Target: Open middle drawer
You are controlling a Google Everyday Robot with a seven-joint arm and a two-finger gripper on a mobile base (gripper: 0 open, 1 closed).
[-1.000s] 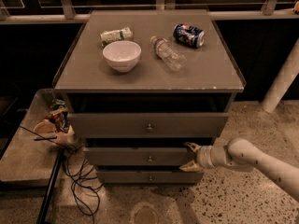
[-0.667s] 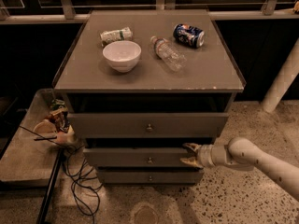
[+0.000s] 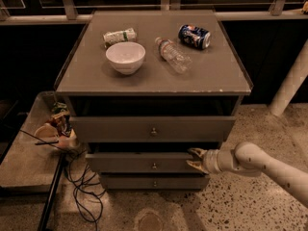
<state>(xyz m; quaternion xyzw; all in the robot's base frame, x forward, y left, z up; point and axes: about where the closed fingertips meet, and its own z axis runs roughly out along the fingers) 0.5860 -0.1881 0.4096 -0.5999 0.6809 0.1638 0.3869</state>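
Observation:
The grey cabinet (image 3: 144, 76) has three drawer fronts stacked. The middle drawer (image 3: 125, 162) is a low wide panel with a small round knob (image 3: 154, 166) at its centre, between the taller top drawer (image 3: 110, 128) and the narrower bottom drawer (image 3: 130, 182). My gripper (image 3: 194, 159) comes in from the right on a white arm (image 3: 269, 167). It is at the right end of the middle drawer's front, level with it and well right of the knob. Its fingers are spread apart, one above the other, and hold nothing.
On the cabinet top lie a white bowl (image 3: 125, 57), a clear plastic bottle (image 3: 173, 55), a blue can (image 3: 194, 36) and a crumpled packet (image 3: 119, 35). A low side table (image 3: 24, 162) with clutter stands at left, black cables (image 3: 82, 186) trail on the floor, and a white post (image 3: 291, 83) stands at right.
My gripper has stayed in place at the middle drawer's front. The drawers have not visibly moved.

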